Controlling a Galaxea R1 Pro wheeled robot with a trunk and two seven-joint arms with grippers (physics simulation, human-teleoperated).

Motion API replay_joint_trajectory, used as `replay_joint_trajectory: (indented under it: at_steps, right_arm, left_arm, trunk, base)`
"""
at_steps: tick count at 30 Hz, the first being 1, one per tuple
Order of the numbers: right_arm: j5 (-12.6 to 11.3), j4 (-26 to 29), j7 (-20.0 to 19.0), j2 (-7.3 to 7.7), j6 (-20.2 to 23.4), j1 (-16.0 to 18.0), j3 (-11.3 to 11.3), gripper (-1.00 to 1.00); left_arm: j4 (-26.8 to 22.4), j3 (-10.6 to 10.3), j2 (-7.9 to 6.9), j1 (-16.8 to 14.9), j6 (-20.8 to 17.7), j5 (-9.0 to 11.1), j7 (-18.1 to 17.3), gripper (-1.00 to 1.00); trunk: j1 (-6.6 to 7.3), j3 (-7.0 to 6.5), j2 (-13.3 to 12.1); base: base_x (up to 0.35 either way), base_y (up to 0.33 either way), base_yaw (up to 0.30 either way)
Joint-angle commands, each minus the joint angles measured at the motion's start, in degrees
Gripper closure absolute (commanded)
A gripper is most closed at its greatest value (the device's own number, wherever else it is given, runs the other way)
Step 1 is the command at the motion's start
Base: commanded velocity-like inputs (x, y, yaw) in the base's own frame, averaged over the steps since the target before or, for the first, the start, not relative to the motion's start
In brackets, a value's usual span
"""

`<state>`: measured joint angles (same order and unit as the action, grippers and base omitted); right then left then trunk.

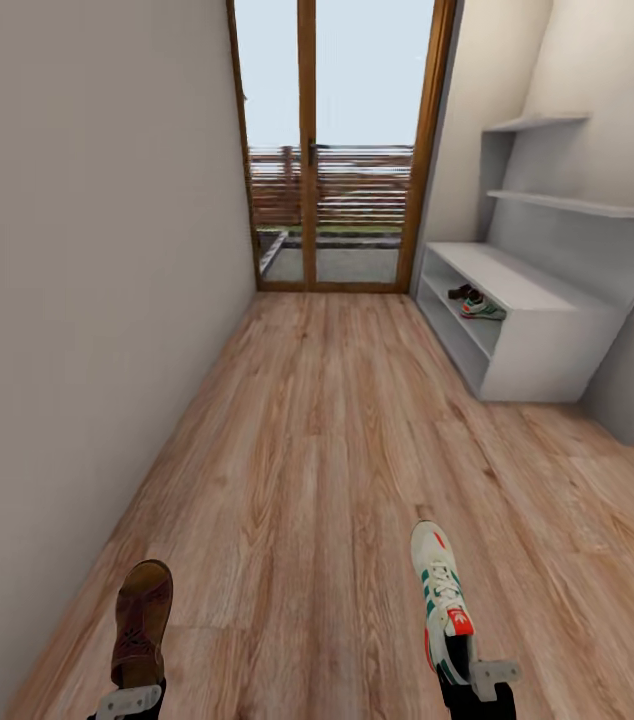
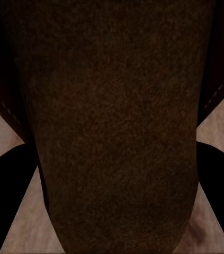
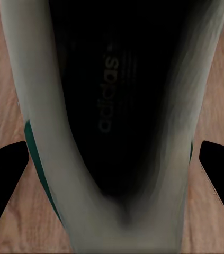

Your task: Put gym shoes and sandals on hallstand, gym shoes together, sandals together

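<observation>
Your right pincer (image 1: 479,678) pinches the white, green-striped gym shoe (image 1: 442,600) at its heel; your left pincer (image 1: 129,700) pinches the dark-brown sandal (image 1: 142,620), toes forward.

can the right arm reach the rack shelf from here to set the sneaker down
Probably not yet. The right gripper holds a gym shoe close to the robot, while the hallstand sits well ahead on the right across open floor. Nothing blocks the way.

Two legible markings found: the word "adidas", printed in faint grey lettering on the dark insole inside the white lace-up gym shoe with green side stripes (image 3: 109,95), centre of the right wrist view. The other is "LU", in green letters on the wall at the top right of the head view.
</observation>
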<state>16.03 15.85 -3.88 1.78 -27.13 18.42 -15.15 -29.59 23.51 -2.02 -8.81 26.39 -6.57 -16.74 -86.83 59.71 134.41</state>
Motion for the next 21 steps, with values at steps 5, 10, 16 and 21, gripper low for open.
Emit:
replay_joint_trajectory:
  at_steps: [5, 10, 16, 21]
  right_arm:
    - [0.3, -0.1, -0.4, -0.02, -0.2, 0.0, -0.5, 1.00]
    - [0.3, 0.0, -0.4, 0.06, -0.2, 0.0, -0.5, 1.00]
    - [0.3, -0.1, -0.3, 0.07, -0.2, 0.0, -0.5, 1.00]
    - [0.2, -0.1, -0.3, -0.02, -0.2, 0.1, -0.5, 1.00]
  left_arm:
    - [0.0, 0.5, 0.05, -0.1, 0.2, -0.6, -0.4, 1.00]
    - [0.0, 0.5, 0.09, -0.1, 0.2, -0.6, -0.4, 1.00]
    - [0.0, 0.5, 0.08, -0.1, 0.2, -0.6, -0.4, 1.00]
    - [0.0, 0.5, 0.09, -0.1, 0.2, -0.6, -0.3, 1.00]
  trunk:
    - [-0.02, 0.05, 0.0]
    - [-0.02, 0.05, 0.0]
    - [-0.02, 0.05, 0.0]
    - [-0.02, 0.05, 0.0]
  base:
    - [0.340, 0.000, 0.011]
    - [0.340, 0.000, 0.001]
    - [0.340, 0.000, 0.000]
    - [0.340, 0.000, -0.046]
